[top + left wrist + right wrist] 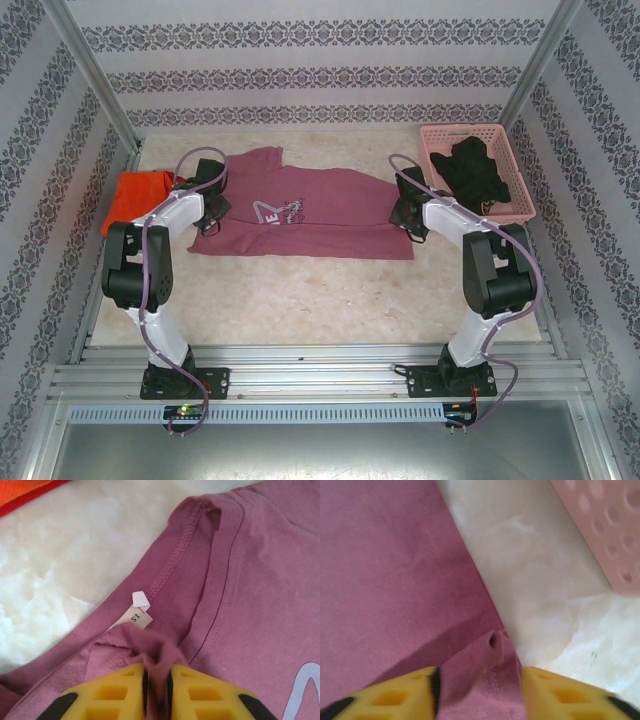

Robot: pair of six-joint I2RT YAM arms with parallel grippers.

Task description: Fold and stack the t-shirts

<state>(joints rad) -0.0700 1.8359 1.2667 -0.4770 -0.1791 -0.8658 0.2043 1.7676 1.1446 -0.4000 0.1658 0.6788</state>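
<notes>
Left gripper (157, 672) pinched a thin fold of the maroon t-shirt (320, 215) between its yellow fingers (125, 685), close by the collar seam and the white label (135, 617). Right gripper (480, 675) had a thicker bunch of hem between jaws standing wider; whether it clamped that cloth or merely straddled it, I could not tell.

From above, the maroon shirt lay flat across the middle of the table (300, 300), chest print up. The left gripper was at its 9 o'clock end and the right at its 3 o'clock end. The orange t-shirt (135, 195) lay folded just beyond, at 9 o'clock. A pink basket (478, 130) holding a dark garment (478, 170) stood at 2 o'clock.

Judged so, the maroon shirt was mid-fold and nothing was stacked. Next, both grippers likely needed to let go cleanly and lift straight up, so the cloth did not drag, then retake it for a crosswise fold.
</notes>
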